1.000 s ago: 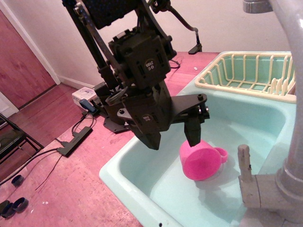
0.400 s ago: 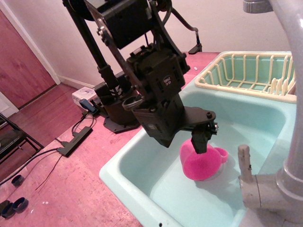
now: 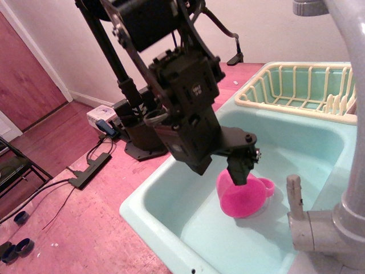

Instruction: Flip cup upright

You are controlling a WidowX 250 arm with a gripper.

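Cup (image 3: 246,200): bright pink, plain, no pattern. Sink (image 3: 171,197): pale mint/turquoise, plain. Arm + end effector (image 3: 239,171): black, w/ small white markings on housing. Dish rack (image 3: 296,85): cream/pale yellow slats, mint showing through. Faucet (image 3: 342,188): grey. Tabletop (image 3: 114,188): reddish-pink wood grain. Wall (image 3: 274,28): off-white. Door (image 3: 28,74): red-brown wood.

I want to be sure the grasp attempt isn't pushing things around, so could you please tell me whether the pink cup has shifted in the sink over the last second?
No. The cup keeps its spot beside the grey faucet post.
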